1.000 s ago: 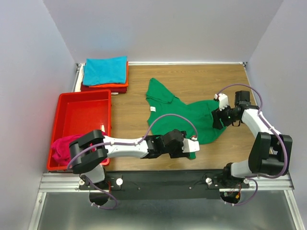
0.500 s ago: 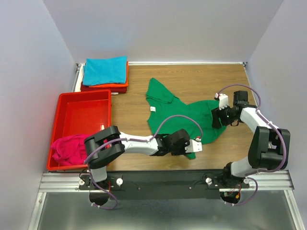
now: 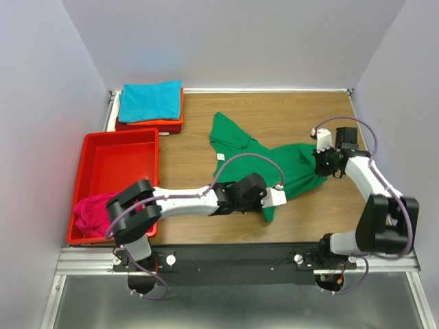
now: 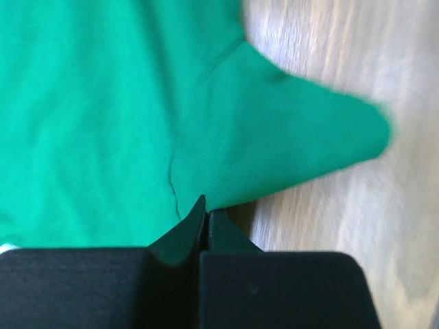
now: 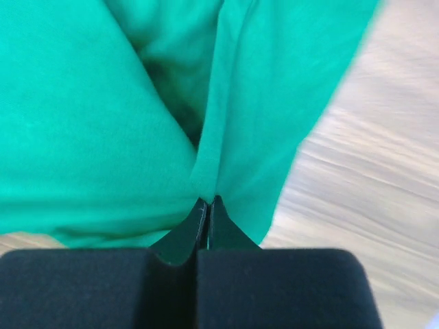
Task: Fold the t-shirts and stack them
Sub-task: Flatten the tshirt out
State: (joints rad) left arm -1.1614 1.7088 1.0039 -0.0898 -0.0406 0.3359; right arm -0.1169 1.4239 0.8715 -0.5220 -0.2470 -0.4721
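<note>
The green t-shirt (image 3: 288,168) lies crumpled on the wooden table, collar and white neck label (image 3: 220,157) to the left. My left gripper (image 3: 269,200) is shut on its near side at the sleeve seam, and the left wrist view shows the closed tips (image 4: 206,214) pinching green cloth (image 4: 103,103). At the shirt's right edge my right gripper (image 3: 322,159) is also shut; its tips (image 5: 208,202) clamp a fold of the cloth (image 5: 82,123). A folded teal t-shirt (image 3: 151,101) tops orange and dark red ones (image 3: 147,127) at the back left. A magenta t-shirt (image 3: 96,209) sits bunched in the tray.
The red plastic tray (image 3: 116,164) stands at the left, close to my left arm's base. The folded stack lies just behind it. Bare wood (image 3: 274,110) shows behind the green shirt and to the right of it.
Both grippers have closed on the green shirt. The left one shifted slightly back with the near side of the shirt, the right one moved right, and the cloth between them has bunched and narrowed.
</note>
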